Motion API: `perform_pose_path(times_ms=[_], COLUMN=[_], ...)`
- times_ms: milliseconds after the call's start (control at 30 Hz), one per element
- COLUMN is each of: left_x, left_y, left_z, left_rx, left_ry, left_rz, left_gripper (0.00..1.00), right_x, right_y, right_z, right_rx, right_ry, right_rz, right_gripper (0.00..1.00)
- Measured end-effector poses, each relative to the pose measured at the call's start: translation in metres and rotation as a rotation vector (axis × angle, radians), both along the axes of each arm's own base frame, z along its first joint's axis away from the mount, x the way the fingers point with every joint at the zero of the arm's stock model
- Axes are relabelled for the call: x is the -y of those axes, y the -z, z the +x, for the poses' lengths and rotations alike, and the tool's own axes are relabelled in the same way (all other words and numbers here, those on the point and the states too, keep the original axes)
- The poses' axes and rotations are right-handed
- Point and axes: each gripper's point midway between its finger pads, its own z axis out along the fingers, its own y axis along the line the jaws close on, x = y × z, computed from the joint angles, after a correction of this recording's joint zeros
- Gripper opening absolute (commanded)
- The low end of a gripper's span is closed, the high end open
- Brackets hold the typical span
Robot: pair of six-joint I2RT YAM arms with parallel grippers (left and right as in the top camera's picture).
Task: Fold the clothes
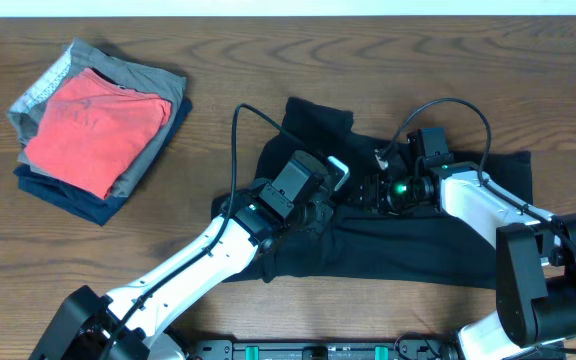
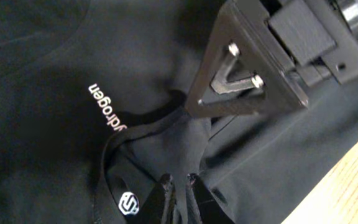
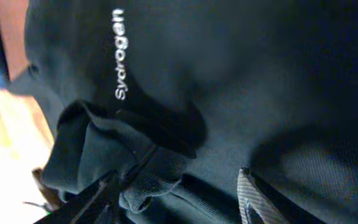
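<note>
Trouble would most likely come from the two grips sitting so close together. The black shirt (image 1: pixel 418 240) lies spread on the table (image 1: pixel 268 60), in its right half and nearer the near edge than the far one. It is well apart from the stack of folded garments (image 1: pixel 93 140) by the far left corner. The left gripper (image 2: pixel 179 186) has its fingers pressed together on a pinch of cloth at the collar (image 2: pixel 114 149), just beside the white lettering (image 2: pixel 107 109). The right gripper (image 3: pixel 178 180) stands spread, its fingers either side of a bunched fold in the same collar area, not clamped on it. If these jaws close on that lump, I judge they may catch several layers, or only the top one. A lift would then drag the shirt askew rather than make a clean fold. With both tools nearly touching, a slightly misaligned move could also knock one against the other or tug the cloth out of the left pinch.
</note>
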Motion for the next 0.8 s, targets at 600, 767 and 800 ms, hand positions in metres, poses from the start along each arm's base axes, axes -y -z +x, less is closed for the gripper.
perform_pose_path(times_ms=[600,767,800], left_x=[-0.001,-0.002,-0.002], left_y=[0.001,0.002,0.002], left_z=[-0.001,-0.002,-0.002], left_rx=[-0.007,-0.009,-0.009], left_ry=[0.0,0.0,0.0], left_rz=[0.006,0.008,0.008], left_gripper=[0.1,0.11,0.11], right_x=[-0.027,-0.025,-0.025], right_y=[0.005,0.005,0.005], right_z=[-0.01,-0.001,0.002], right_rx=[-0.173,-0.151,-0.137], right_ry=[0.18,0.217,0.224], right_rz=[-0.034,-0.042,-0.044], right_gripper=[0.35,0.32,0.32])
